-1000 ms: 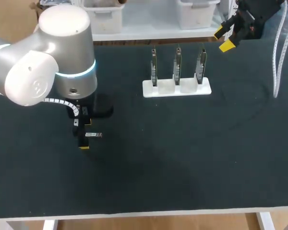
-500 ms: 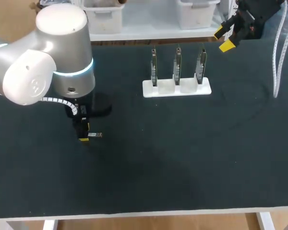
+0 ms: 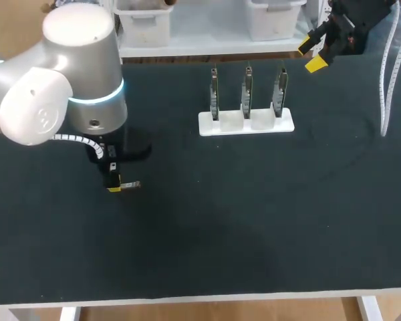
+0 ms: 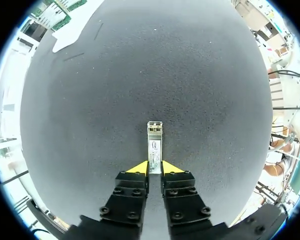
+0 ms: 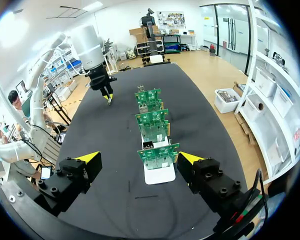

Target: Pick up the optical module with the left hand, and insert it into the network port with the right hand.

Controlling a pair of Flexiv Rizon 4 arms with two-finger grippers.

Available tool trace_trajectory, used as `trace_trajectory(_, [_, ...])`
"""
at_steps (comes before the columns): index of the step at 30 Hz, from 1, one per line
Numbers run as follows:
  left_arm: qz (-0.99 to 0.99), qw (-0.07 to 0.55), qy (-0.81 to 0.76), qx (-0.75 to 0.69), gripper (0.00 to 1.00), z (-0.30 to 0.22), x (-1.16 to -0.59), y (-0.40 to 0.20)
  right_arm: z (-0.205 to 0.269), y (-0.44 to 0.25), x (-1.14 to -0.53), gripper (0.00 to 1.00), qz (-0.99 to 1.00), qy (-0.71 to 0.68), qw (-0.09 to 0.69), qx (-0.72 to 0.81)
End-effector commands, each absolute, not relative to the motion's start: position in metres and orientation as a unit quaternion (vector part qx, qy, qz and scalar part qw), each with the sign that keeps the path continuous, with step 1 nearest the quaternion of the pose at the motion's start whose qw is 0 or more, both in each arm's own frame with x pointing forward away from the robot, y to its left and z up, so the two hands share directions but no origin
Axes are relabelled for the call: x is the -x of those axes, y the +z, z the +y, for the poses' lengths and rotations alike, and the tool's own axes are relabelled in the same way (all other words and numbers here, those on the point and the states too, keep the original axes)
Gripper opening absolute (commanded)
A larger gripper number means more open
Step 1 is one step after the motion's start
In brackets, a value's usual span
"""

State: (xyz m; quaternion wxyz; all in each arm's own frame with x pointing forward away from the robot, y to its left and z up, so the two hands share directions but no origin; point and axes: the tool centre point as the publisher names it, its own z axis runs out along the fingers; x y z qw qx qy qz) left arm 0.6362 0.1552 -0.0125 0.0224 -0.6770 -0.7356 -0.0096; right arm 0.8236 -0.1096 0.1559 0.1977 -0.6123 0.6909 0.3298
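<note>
Optical module in the pinch of the left gripper, well to the left of the white stand and nearer the table's front edge; the yellow tips clamp only its rear end, probably to leave the nose free for a handover. Three upright circuit boards on the stand carry the ports (which one is meant cannot be told). The right gripper hangs beyond the stand's right end with fingers spread wide and empty, seemingly poised to receive the part
</note>
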Motion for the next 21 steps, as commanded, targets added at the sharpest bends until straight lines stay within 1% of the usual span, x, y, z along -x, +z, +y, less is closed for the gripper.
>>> trace_trajectory(1, [-0.735, 0.021, -0.007, 0.678, 0.00, 0.156, -0.638, -0.013, -0.110, 0.157, -0.832, 1.00, 0.563, 0.519, 0.006, 0.644])
trace_trajectory(10, [-0.735, 0.006, 0.003, 0.678, 0.00, 0.154, -0.644, -0.005, -0.110, 0.157, -0.832, 1.00, 0.563, 0.519, 0.006, 0.644])
trace_trajectory(13, [-0.739, -0.015, 0.015, 0.673, 0.00, 0.154, -0.651, 0.004, -0.110, 0.157, -0.832, 1.00, 0.563, 0.519, 0.006, 0.644])
trace_trajectory(21, [-0.739, -0.106, 0.050, 0.663, 0.00, 0.142, -0.685, 0.044, -0.110, 0.157, -0.832, 1.00, 0.563, 0.519, 0.006, 0.644])
